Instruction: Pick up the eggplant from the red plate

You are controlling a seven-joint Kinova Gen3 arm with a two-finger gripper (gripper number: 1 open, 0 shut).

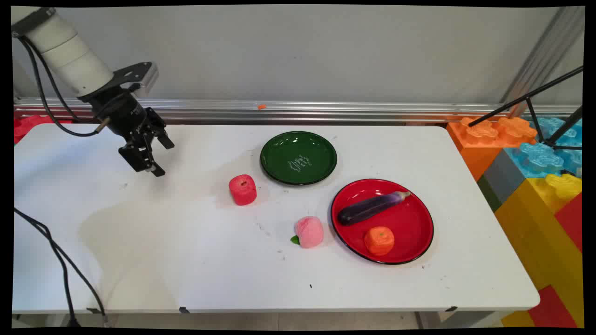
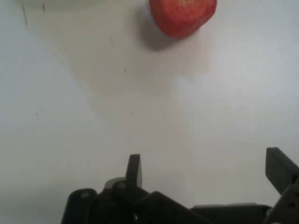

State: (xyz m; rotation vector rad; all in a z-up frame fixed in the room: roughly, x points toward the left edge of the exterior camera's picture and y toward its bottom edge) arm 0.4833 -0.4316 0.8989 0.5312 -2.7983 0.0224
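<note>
Overhead, the gripper (image 1: 160,158) hangs above the white table (image 1: 186,260) at its far left, fingers spread and holding nothing.

Nearest it is a red apple (image 1: 242,189), well apart, beside an empty green plate (image 1: 298,157); a pink peach (image 1: 309,231) lies by a red plate (image 1: 409,218) bearing an eggplant (image 1: 372,208) and an orange (image 1: 379,240).

the gripper (image 2: 205,170) rises from the bottom edge with its two black fingers (image 2: 134,170) spread wide apart and nothing between them, only bare white table (image 2: 93,116) showing in the gap. at the top edge, well apart from the fingertips, sits a red apple (image 2: 183,16), cut off by the frame so only its lower part shows, with a soft shadow on the table beside it. a few small dark specks mark the table surface.
</note>
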